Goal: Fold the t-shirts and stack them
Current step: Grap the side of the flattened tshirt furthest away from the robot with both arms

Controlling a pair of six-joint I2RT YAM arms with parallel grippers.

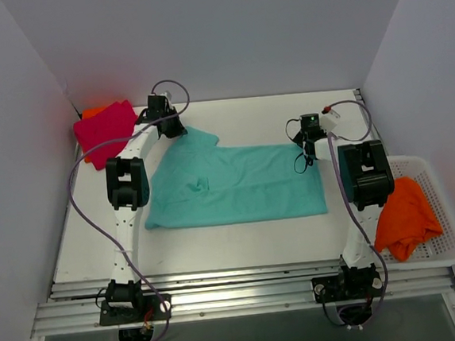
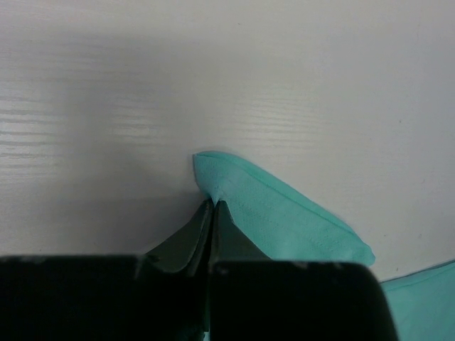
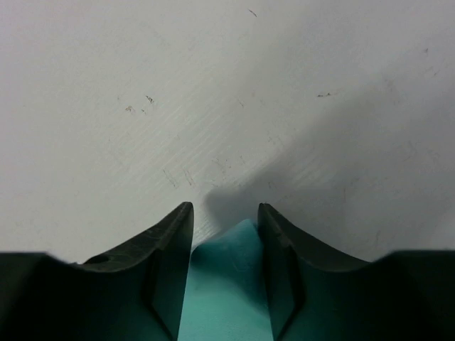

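Observation:
A teal t-shirt [image 1: 237, 186] lies spread flat across the middle of the table. My left gripper [image 1: 169, 128] is at its far left corner, shut on the cloth. In the left wrist view the fingertips [image 2: 213, 202] pinch the edge of a teal fold [image 2: 284, 220]. My right gripper [image 1: 308, 135] is at the shirt's far right corner. In the right wrist view its jaws [image 3: 225, 213] stand apart, with a raised peak of teal cloth [image 3: 227, 284] between them. A folded magenta t-shirt [image 1: 104, 127] lies at the far left on an orange one [image 1: 93, 112].
A crumpled orange t-shirt [image 1: 405, 217] lies in a white basket [image 1: 447, 199] off the table's right edge. Grey walls close in the table on the left, back and right. The arm bases stand at the near rail.

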